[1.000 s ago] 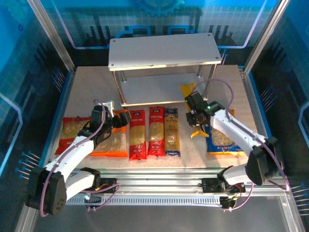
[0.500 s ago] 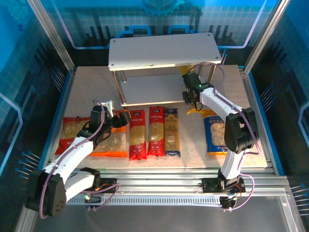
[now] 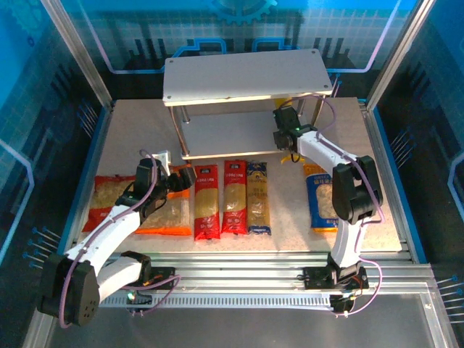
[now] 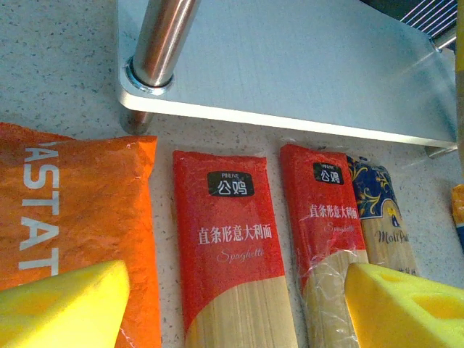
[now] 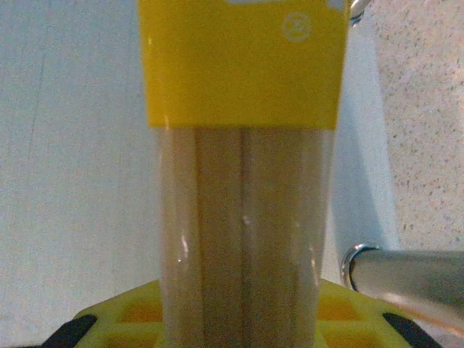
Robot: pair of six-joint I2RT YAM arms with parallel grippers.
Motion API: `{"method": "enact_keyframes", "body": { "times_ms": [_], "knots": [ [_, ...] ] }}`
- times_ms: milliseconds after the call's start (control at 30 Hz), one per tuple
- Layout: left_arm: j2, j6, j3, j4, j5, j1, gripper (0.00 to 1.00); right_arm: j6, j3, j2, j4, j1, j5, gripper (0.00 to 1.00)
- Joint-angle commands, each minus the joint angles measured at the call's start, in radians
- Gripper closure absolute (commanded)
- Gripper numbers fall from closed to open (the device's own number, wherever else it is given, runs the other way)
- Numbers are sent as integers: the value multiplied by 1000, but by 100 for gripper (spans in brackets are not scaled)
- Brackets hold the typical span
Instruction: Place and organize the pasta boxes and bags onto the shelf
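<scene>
As right fingers [image 5: 348,310] pinch, yellow pack [image 5: 243,181] between

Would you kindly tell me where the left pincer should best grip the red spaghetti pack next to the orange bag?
Probably across its narrow width at mid-length, from straight above: the long red plastic spaghetti pack lies flat, with narrow gaps to the orange plastic bag and second red pack.

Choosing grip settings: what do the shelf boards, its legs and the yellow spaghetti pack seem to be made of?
The shelf boards: probably matte grey metal or coated board, soft sheen. The legs: polished metal, mirror-like highlights. The yellow spaghetti pack: thin glossy plastic film, clear window showing strands.
</scene>
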Motion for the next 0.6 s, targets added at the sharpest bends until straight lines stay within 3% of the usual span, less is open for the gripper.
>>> {"method": "enact_keyframes", "body": {
  "times_ms": [0,367,567],
  "knots": [
    [3,15,26,-21,-1,-4,21,-13,44,6,155,-9,83,85],
    [5,19,27,-25,-5,-4,21,-26,83,80,180,-12,105,84],
    [-1,23,27,-36,-7,-4,20,-9,110,102,133,-15,116,57]
  ]
}}
